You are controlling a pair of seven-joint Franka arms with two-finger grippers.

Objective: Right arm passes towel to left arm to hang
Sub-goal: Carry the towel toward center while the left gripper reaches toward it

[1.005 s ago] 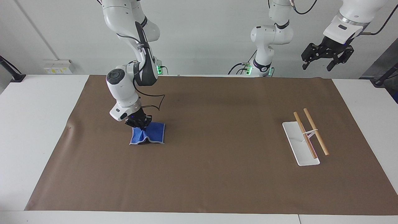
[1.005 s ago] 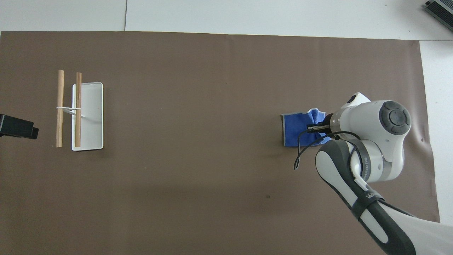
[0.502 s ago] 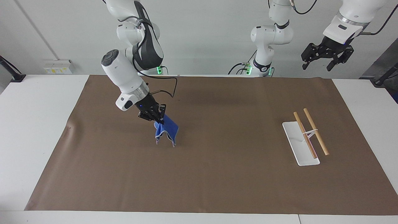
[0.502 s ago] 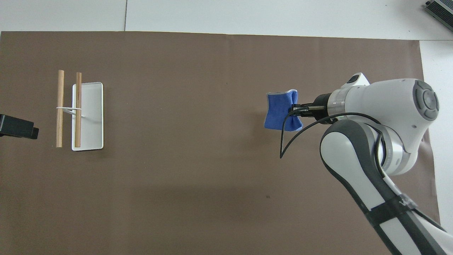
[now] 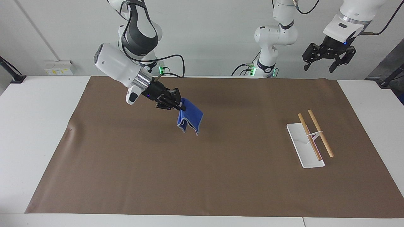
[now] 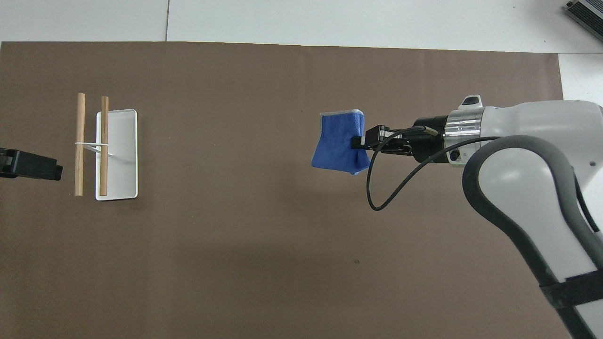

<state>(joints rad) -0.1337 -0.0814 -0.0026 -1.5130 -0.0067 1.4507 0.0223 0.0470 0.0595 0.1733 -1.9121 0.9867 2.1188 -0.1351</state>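
My right gripper [image 5: 180, 106] is shut on one edge of the bright-blue towel [image 5: 190, 120] and holds it in the air over the brown mat [image 5: 202, 176]. The towel hangs folded below the fingers, clear of the mat. It also shows in the overhead view [image 6: 340, 148], with the right gripper [image 6: 359, 140] at its edge. My left gripper [image 5: 326, 58] is open, high in the air at the left arm's end of the table, above the rack. Only its tip [image 6: 29, 165] shows in the overhead view.
A towel rack [image 5: 311, 138] with a white base and two wooden bars stands on the mat toward the left arm's end; it also shows in the overhead view [image 6: 106, 147]. White tabletop [image 5: 38, 113] surrounds the mat.
My right gripper lifted the towel off the mat and carried it up and toward the table's middle. The left gripper shifted slightly.
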